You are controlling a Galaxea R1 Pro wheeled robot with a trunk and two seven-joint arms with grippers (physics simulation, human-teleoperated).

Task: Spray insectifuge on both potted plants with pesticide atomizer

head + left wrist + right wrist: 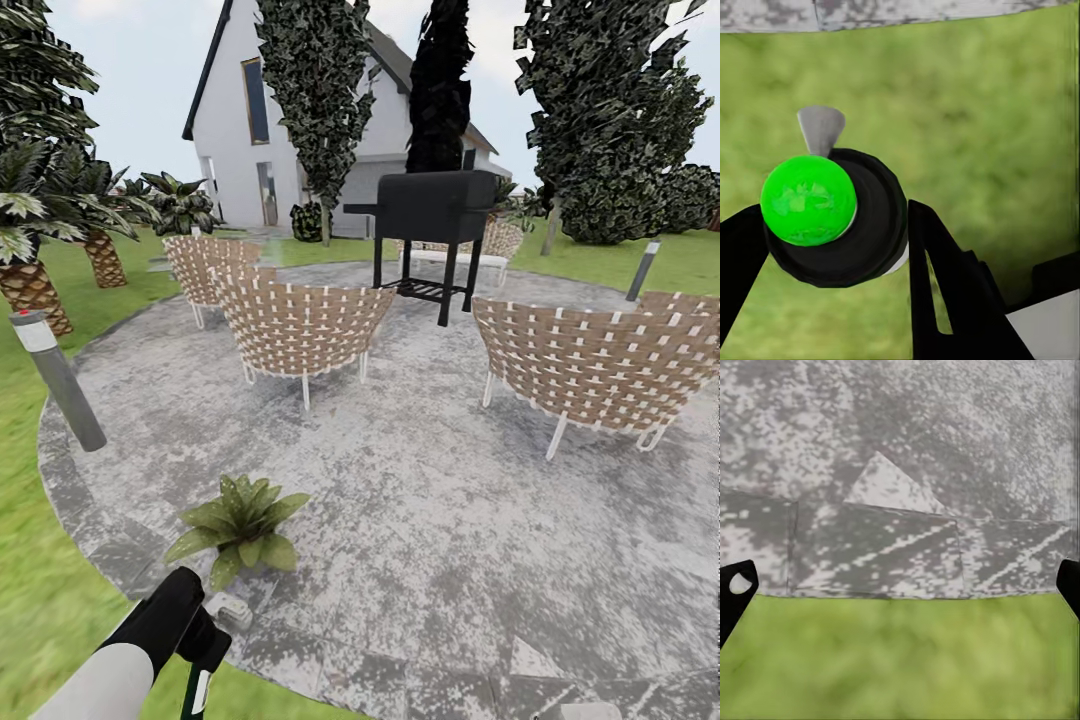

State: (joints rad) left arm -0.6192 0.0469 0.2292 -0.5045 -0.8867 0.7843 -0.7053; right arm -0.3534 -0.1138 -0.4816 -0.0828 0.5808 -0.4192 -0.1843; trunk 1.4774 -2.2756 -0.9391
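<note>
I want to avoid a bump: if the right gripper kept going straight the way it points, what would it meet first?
Likely the ground: the right gripper, fingers spread and empty, points down at the lawn by the patio edge. Nothing shows between, though depth is unclear.

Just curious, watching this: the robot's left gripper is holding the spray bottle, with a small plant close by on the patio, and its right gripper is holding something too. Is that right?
Not quite. The right wrist view shows the right gripper open, with nothing between its fingers, just patio and grass beyond. The rest holds: the left gripper is shut on the spray bottle, and the head view shows the plant on the patio nearby.
</note>
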